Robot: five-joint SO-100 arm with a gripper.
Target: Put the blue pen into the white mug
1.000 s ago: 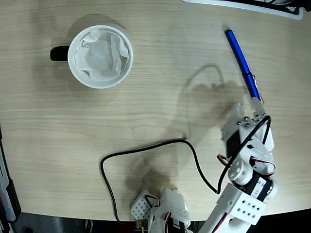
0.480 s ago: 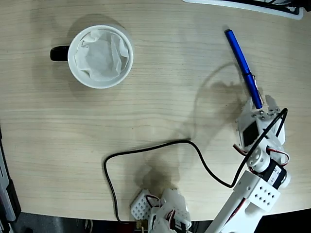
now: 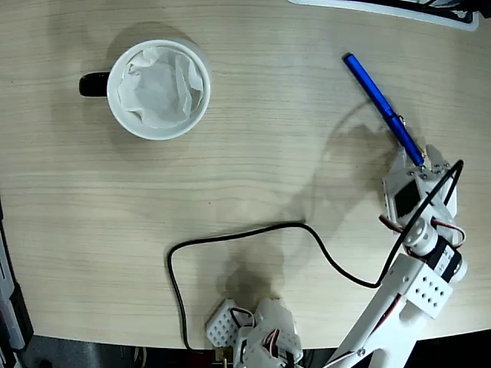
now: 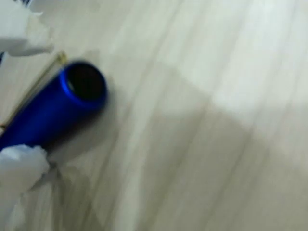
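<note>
Now the fingers sit closed around the blue pen, gripping its clip end.

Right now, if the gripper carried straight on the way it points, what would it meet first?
The pen: the gripper already sits at its near end, with the barrel lying between the jaws in the wrist view. Whether they touch it is unclear. The mug lies well off that line.
</note>
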